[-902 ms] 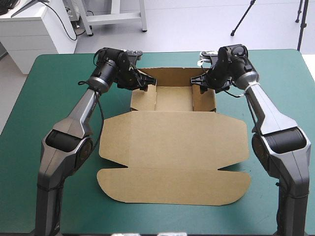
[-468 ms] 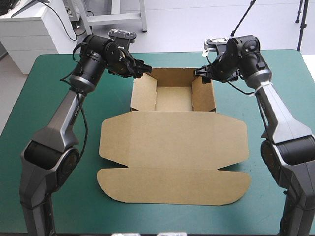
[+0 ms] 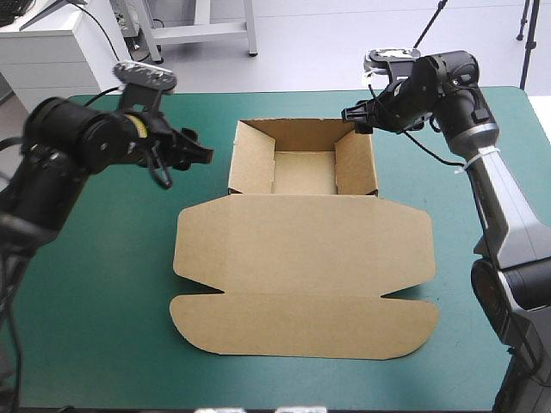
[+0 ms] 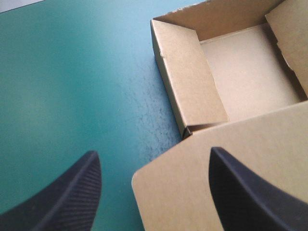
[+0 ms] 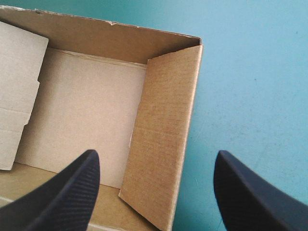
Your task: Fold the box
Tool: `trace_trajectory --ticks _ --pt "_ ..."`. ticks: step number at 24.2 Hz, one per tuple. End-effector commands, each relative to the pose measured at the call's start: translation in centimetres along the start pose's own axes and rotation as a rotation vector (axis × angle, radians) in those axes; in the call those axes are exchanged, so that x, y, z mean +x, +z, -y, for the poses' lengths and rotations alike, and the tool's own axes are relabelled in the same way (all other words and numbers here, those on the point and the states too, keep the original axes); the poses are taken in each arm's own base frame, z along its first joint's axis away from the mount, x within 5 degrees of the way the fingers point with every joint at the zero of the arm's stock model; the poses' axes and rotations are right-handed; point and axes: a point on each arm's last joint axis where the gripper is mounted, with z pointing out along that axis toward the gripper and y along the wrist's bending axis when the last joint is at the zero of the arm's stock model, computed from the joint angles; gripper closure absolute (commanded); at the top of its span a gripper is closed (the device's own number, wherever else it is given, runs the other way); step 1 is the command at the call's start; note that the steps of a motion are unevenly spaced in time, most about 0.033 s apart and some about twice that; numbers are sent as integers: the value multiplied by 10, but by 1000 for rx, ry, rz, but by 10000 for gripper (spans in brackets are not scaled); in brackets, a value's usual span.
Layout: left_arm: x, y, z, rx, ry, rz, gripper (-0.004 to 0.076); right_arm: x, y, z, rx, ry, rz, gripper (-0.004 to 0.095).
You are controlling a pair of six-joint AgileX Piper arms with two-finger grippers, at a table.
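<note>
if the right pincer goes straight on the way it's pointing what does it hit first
Probably the box: the open right pincer points at its raised right wall, centred between the fingers. Depth is unclear, so it may catch the wall's top edge first.

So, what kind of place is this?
Probably a robot test bench, not a home or a shop. A table with a plain teal-green cover carries a brown box, half formed with its lid flat. The left tool and right tool hover open beside it.
</note>
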Motion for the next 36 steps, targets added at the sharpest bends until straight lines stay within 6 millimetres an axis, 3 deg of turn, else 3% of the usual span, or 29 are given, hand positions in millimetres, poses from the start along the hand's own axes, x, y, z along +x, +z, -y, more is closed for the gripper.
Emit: trace_trajectory --ticks 1,9,13,21,27,31,36 --pt "25 -48 -7 3 0 130 269 -4 -38 -1 -5 -24 90 285" --pt "95 -92 -15 24 10 185 269 -5 -33 2 28 -34 81 285" --pt "131 -111 -17 47 15 224 269 -5 -3 2 16 -5 21 285" --pt "188 -98 -19 48 29 198 269 3 69 7 27 25 -122 285" --pt "207 -94 -19 48 30 187 269 7 91 9 36 26 -167 328" --pt "210 -94 -20 46 30 163 269 9 100 11 45 24 -184 477" --pt "211 -94 -20 46 30 160 269 8 100 15 83 -48 -182 929"
